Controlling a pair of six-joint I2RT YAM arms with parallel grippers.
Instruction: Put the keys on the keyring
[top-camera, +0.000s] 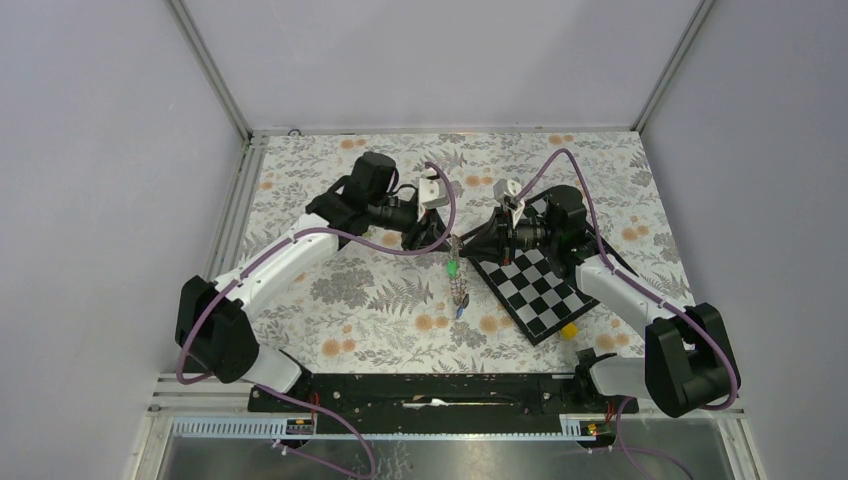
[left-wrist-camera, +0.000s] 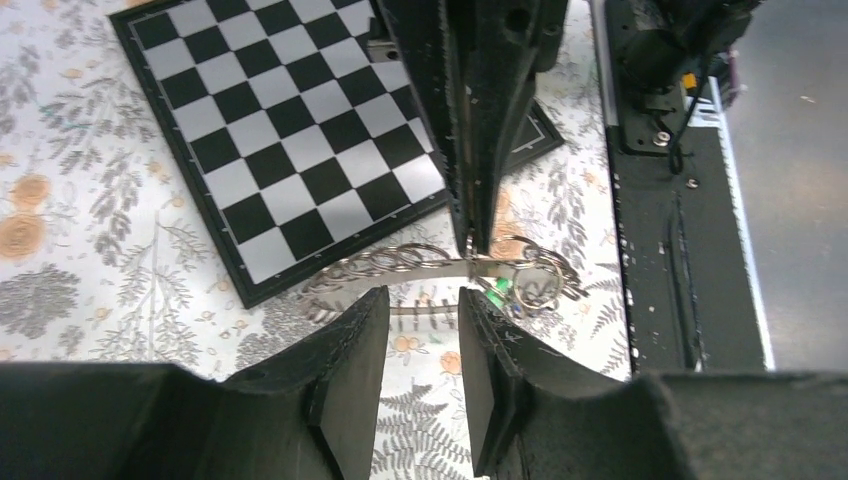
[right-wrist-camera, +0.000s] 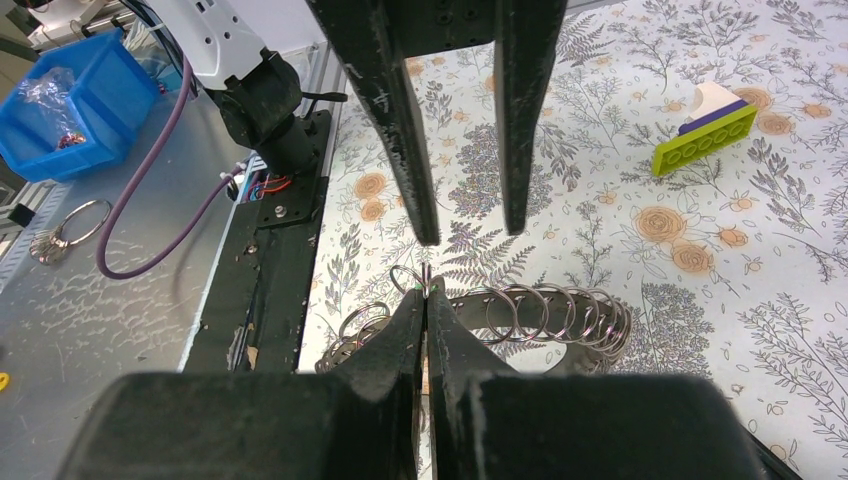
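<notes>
My right gripper (right-wrist-camera: 426, 292) is clamped tight on one loop of the keyring (right-wrist-camera: 545, 315). It holds that loop clear of the table (top-camera: 380, 300), so the remaining loops sag free and are reachable. My left gripper (left-wrist-camera: 422, 305) is released, fingers spread. It faces the strand from the opposite side, apparently lined up to take a second hold. The green key (left-wrist-camera: 497, 291) sits among the loops, just beside the right fingertips. The checkerboard (left-wrist-camera: 290, 130) lies flat beyond, beneath the right arm.
</notes>
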